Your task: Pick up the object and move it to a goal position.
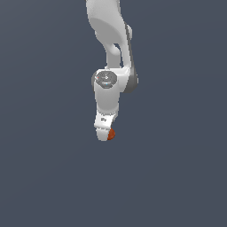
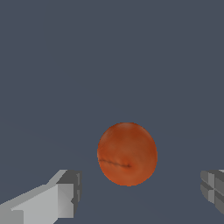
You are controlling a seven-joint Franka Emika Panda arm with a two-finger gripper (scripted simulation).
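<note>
One arm: white Panda, reaching down over the grey floor.
Gripper (image 2: 140,194): fingers spread wide, holding nothing.
Ball (image 2: 127,153): orange-red, mottled, between the fingers, touching neither.

Count on inspection: 1 orange-red ball (image 2: 127,154), 1 white robot arm (image 1: 108,53) and 1 gripper (image 2: 140,194) bearing 2 grey-tipped fingers (image 2: 70,192).

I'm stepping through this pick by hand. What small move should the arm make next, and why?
Probably move the open end effector a little further toward the ball before closing. In the wrist view the orange-red ball sits between the two open fingers, with a gap on each side. The exterior view shows the end effector low beside the ball, so a grasp doesn't look ready yet.
</note>
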